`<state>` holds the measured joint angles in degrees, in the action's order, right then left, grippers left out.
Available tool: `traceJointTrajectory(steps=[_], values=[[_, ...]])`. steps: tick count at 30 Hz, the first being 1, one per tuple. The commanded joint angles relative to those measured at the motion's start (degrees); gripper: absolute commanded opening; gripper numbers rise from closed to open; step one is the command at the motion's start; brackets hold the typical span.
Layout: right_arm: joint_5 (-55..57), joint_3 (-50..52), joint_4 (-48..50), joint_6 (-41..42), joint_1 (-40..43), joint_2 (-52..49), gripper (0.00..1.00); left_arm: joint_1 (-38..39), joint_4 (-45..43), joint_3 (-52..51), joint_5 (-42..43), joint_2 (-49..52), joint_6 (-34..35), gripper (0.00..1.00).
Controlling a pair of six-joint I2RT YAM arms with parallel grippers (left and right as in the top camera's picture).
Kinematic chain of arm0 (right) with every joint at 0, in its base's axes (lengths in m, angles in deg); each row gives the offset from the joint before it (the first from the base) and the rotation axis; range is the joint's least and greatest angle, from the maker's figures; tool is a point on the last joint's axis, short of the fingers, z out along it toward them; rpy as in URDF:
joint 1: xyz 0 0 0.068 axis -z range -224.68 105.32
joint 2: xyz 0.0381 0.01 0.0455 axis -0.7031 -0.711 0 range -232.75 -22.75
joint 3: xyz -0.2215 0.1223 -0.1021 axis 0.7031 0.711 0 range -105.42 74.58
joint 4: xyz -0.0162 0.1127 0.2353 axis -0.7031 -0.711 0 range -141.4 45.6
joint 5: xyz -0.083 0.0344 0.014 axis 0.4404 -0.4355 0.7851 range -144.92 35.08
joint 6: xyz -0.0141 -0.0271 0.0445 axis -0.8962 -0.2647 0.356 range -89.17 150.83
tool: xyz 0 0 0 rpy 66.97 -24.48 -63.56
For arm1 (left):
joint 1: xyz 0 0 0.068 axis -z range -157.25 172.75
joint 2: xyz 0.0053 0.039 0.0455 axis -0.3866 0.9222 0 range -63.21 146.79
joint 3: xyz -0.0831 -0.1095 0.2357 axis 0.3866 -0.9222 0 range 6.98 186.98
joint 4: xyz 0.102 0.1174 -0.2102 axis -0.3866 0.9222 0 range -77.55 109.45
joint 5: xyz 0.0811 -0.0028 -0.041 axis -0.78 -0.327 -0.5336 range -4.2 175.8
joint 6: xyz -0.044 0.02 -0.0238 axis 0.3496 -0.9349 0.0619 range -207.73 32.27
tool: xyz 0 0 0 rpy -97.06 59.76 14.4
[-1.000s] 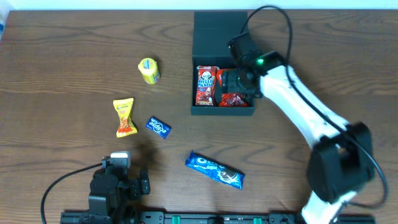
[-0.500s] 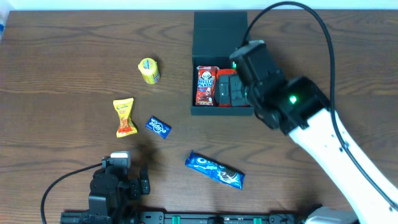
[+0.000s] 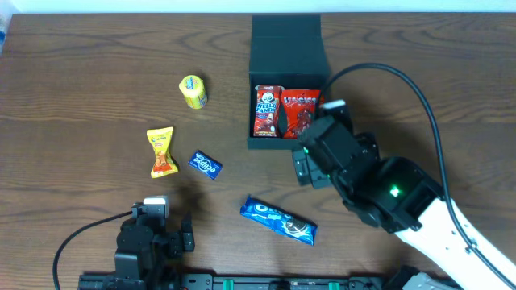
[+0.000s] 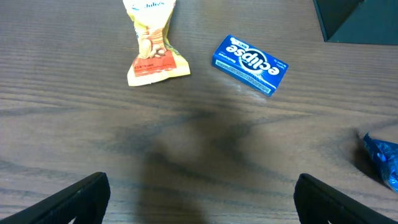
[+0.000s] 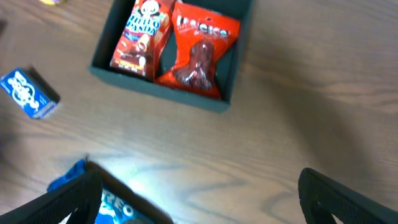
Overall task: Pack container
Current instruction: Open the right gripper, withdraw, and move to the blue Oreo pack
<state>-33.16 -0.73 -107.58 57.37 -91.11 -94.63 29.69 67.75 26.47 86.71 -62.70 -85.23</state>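
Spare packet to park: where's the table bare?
The brown wooden table is bare left of the yellow round sweet and yellow snack packet, and right of the dark teal box container. Crowded around the blue Eclipse box and blue Oreo packet.

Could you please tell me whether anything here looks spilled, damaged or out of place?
Nothing stands out. The Hello Panda packet and the red packet lie side by side inside the container, and nothing looks torn or spilled.

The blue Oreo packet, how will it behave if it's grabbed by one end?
The blue Oreo packet looks like glossy film, so it may be slippery and crinkle. Long and lying flat, it probably won't roll; held by one end it might droop.
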Motion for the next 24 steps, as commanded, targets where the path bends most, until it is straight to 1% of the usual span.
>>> traceJointTrajectory(steps=[1,8,16,20,22,24], values=[[1.6,0.4,-0.9,1.3,-0.7,2.2,0.99,-0.2,1.7,-1.8,0.0,-0.3,-0.8,0.95],[2.5,0.4,-1.4,2.1,-0.9,5.2,0.99,-0.2,1.7,-1.8,0.0,-0.3,-0.8,0.95],[8.3,0.5,-1.4,1.9,-0.7,10.1,0.99,-0.2,1.7,-1.8,0.0,-0.3,-0.8,0.96],[7.1,2.4,-1.5,-2.6,0.7,12.1,0.99,-0.2,1.7,-1.8,0.0,-0.3,-0.8,0.95],[2.5,4.3,-1.9,-7.2,1.0,12.7,0.99,-0.2,1.7,-1.8,0.0,-0.3,-0.8,0.96],[-4.9,6.6,-2.4,-12.7,1.0,12.8,0.99,-0.2,1.7,-1.8,0.0,-0.3,-0.8,0.96]])
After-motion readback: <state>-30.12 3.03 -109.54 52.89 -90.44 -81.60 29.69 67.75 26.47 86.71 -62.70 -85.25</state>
